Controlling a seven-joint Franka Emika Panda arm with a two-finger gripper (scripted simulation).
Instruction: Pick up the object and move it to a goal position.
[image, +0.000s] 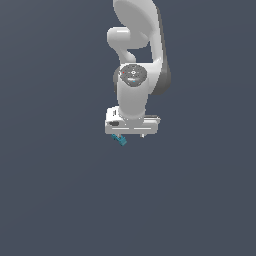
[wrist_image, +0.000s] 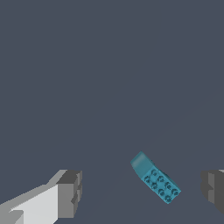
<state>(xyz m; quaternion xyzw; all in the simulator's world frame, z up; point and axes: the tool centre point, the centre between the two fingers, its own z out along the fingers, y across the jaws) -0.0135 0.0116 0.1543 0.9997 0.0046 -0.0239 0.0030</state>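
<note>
We see the teal block (wrist_image: 155, 178) lying between the gripper's (wrist_image: 142, 192) spread fingers (wrist_image: 70, 192) — untouched, nearer one side.

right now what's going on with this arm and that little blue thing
A white Franka Panda arm is working over a plain dark grey surface, its gripper open. In the wrist view a small teal studded brick lies between the two spread fingers, touching neither, angled across the gap. In the exterior view the brick shows just below the hand. Nothing is grasped yet; no goal marker is visible.
</note>
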